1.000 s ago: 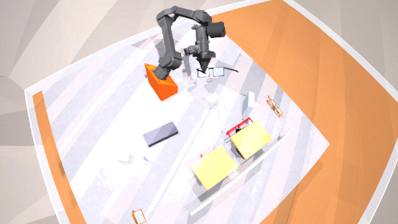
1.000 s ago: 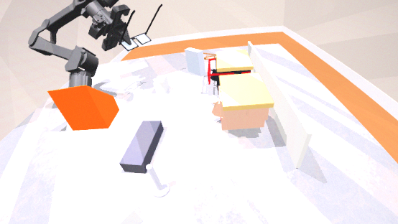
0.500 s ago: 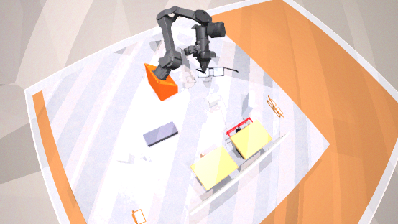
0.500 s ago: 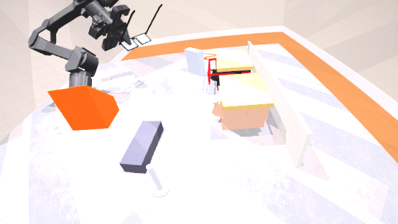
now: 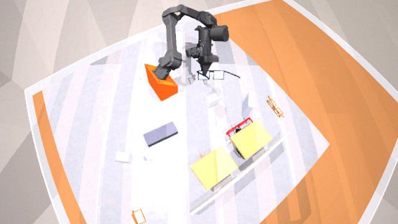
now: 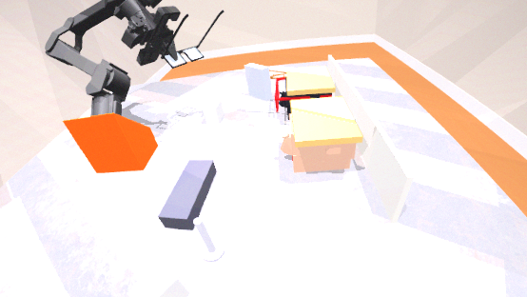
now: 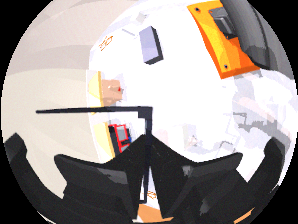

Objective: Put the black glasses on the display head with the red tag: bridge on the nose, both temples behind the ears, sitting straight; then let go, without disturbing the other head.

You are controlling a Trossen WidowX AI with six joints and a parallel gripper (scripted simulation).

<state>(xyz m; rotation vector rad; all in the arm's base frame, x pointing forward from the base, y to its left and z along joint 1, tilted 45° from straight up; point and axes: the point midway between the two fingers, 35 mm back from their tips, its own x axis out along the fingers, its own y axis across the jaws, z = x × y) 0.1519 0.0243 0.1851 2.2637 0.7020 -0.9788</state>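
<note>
The black glasses (image 5: 235, 75) (image 6: 209, 28) (image 7: 90, 109) hang high in the air near the arm's base. My gripper (image 5: 205, 75) (image 6: 175, 58) (image 7: 147, 137) is shut on their frame; the temples stick out past the fingers. The near display head (image 5: 214, 167) (image 6: 319, 157) (image 7: 112, 89) is skin-coloured under a yellow top, with a small red spot (image 7: 119, 89) at its front, perhaps the tag. The other head (image 5: 251, 139) (image 6: 310, 82) has a yellow top, and a red frame (image 5: 227, 133) (image 6: 277, 97) stands at its front. Both heads are well away from the gripper.
A pale wall (image 5: 241, 174) (image 6: 390, 176) runs behind the heads. A pale upright panel (image 5: 247, 105) (image 6: 258, 81) stands near the far head. A grey-violet box (image 5: 160, 133) (image 6: 187, 190) (image 7: 149, 46) and a white stand (image 6: 206, 238) lie apart. Orange glasses frames lie at two edges.
</note>
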